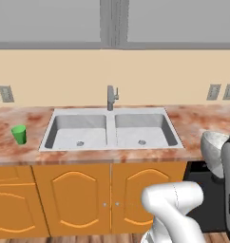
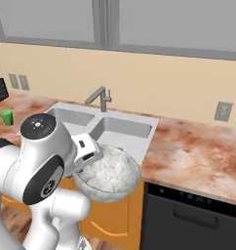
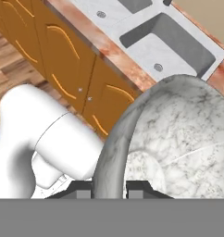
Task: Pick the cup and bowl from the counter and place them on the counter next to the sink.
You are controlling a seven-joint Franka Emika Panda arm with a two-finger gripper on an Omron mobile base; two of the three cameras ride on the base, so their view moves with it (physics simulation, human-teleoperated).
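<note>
Marbled bowl: my gripper [image 3: 109, 189] was clamped on the rim of the bowl [image 3: 178, 139], one finger inside the wall and one outside; the pale veined inside faced the hand camera.
Bowl position: I held the bowl [image 2: 108, 173] in the air, just in front of the counter and about level with its edge, touching nothing but my fingers.
From the left: the bowl [image 1: 214, 152] hung at the right side, past the right end of the sink, over the dark appliance front [image 1: 202, 190].
Counter: the pink-and-rust stone counter [image 2: 198, 156] ran behind the bowl, bare to the right of the sink.
Sink: the grey two-basin sink [image 1: 110, 130] sat in the counter, a round drain in each basin.
Tap: the upright grey tap [image 1: 111, 97] stood behind the divider between the basins.
Cup: a green cup [image 1: 19, 134] stood upright on the counter just left of the sink.
Wall: cream, with grey outlets [image 1: 221, 92] at the right.
</note>
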